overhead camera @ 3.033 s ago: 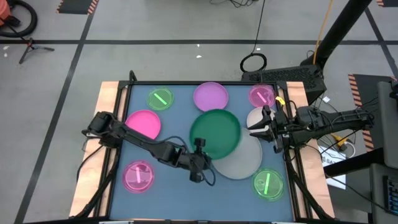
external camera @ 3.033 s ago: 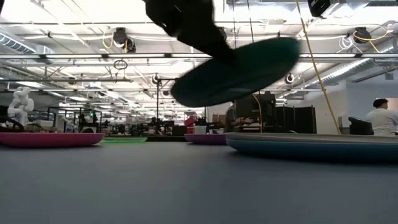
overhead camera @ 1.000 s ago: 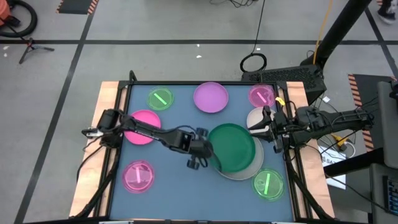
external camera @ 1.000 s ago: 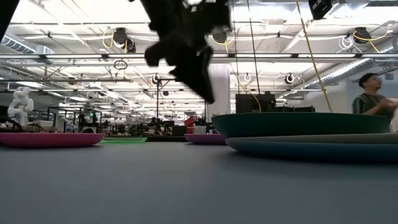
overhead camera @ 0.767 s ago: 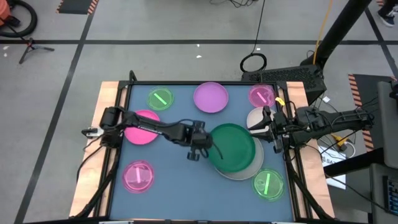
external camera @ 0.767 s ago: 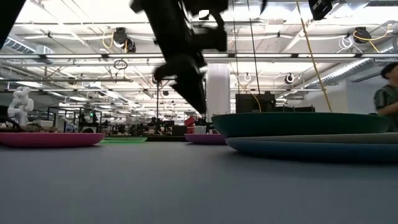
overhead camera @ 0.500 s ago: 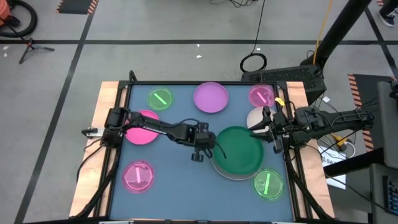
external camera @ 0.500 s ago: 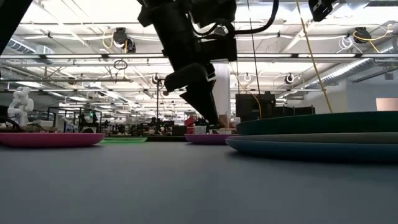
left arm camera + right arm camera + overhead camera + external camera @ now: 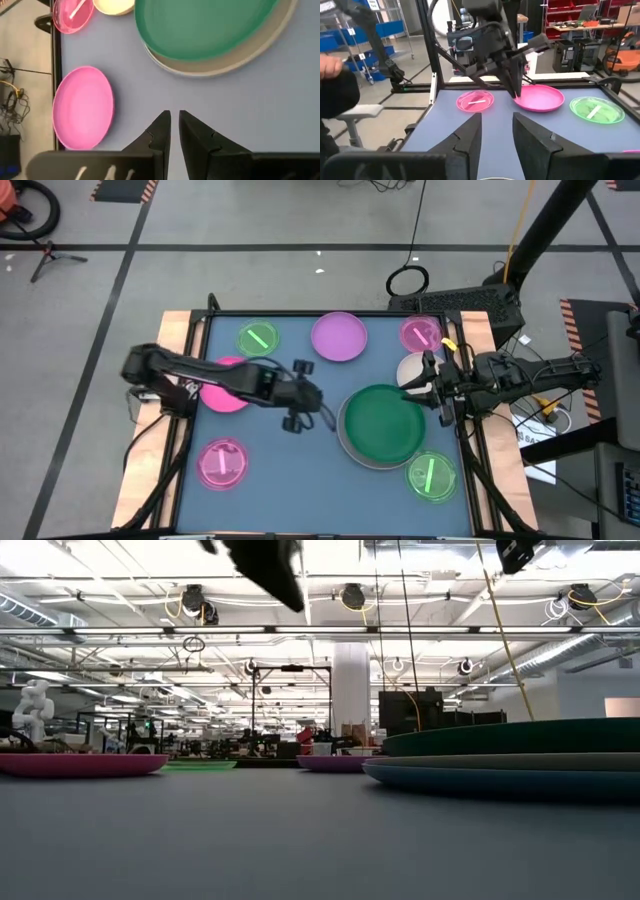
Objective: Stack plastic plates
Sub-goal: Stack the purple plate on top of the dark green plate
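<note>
Nearest me sit a striped small pink plate (image 9: 221,462) and a striped small green plate (image 9: 431,476) on the desk (image 9: 290,470). Just behind, the green plate (image 9: 383,423) rests on the grey-white plate (image 9: 352,452). The left tool (image 9: 293,423) hangs empty beside it, fingers (image 9: 161,131) nearly together. The right tool (image 9: 418,384) waits at the right edge, fingers (image 9: 471,136) parted, empty. Farther back lie the pink plate (image 9: 222,395) and lilac plate (image 9: 338,337).

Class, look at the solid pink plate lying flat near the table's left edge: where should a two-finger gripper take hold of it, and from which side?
Probably the raised rim of the pink plate, on its open inner side, approached from above: it lies flat, so only the rim gives a pinch.
</note>
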Robot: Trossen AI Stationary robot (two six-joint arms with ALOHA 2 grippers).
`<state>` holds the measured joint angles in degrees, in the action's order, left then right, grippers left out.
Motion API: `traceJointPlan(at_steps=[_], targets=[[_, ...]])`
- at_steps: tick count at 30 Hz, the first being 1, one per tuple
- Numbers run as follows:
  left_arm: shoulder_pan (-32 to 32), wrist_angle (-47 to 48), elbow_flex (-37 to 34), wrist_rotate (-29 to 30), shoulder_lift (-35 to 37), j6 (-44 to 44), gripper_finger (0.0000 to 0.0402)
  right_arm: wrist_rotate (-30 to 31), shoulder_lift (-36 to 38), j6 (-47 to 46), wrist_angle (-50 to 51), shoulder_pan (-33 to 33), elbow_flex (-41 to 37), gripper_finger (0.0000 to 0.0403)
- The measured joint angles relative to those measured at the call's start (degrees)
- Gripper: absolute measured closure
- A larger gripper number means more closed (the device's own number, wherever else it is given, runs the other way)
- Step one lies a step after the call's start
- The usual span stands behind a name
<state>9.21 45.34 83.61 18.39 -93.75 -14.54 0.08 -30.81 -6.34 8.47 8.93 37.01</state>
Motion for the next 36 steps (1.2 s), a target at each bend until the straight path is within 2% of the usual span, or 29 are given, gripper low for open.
traceJointPlan(at_steps=[11, 14, 16, 18, 22, 24, 27, 31, 36], targets=[[-0.3, -22.5, -30.3, 0.1, 22.3, -3.1, 0.0355, -0.1, -0.6, 2.7, -0.1, 0.0, 0.0, 0.0300], [-1.2, -28.3, -35.7, 0.1, 27.0, -5.2, 0.0355, -0.1, -1.6, 3.0, -0.2, 0.0, 0.0, 0.0300], [-2.3, -28.8, -38.3, 0.1, 29.5, -6.2, 0.0355, 0.5, -2.8, 3.3, -0.5, 0.0, 0.0, 0.0300], [-3.7, -29.0, -39.3, 0.1, 30.8, -6.9, 0.0355, 4.8, -3.9, 4.8, -1.5, 0.0, 0.0, 0.0300], [-6.5, -28.8, -39.8, 0.1, 31.9, -6.4, 0.0355, 25.2, -7.7, 0.6, -9.4, 0.0, 0.0, 0.0303], [-7.5, -27.8, -39.8, 0.1, 31.9, -6.1, 0.0355, 31.9, -10.1, -0.3, -11.6, -0.8, 0.1, 0.0309], [-7.7, -25.7, -39.8, 0.1, 31.9, -4.8, 0.0355, 33.3, -13.5, -1.6, -11.2, -3.2, 1.5, 0.0323], [-7.5, -21.9, -39.8, 0.0, 31.9, -1.6, 0.0355, 32.9, -18.8, -3.8, -7.2, -7.9, 7.3, 0.0345], [-6.8, -18.4, -39.8, -0.1, 32.1, 1.9, 0.0355, 32.7, -27.1, -4.8, 5.6, -14.7, 18.8, 0.0372]])
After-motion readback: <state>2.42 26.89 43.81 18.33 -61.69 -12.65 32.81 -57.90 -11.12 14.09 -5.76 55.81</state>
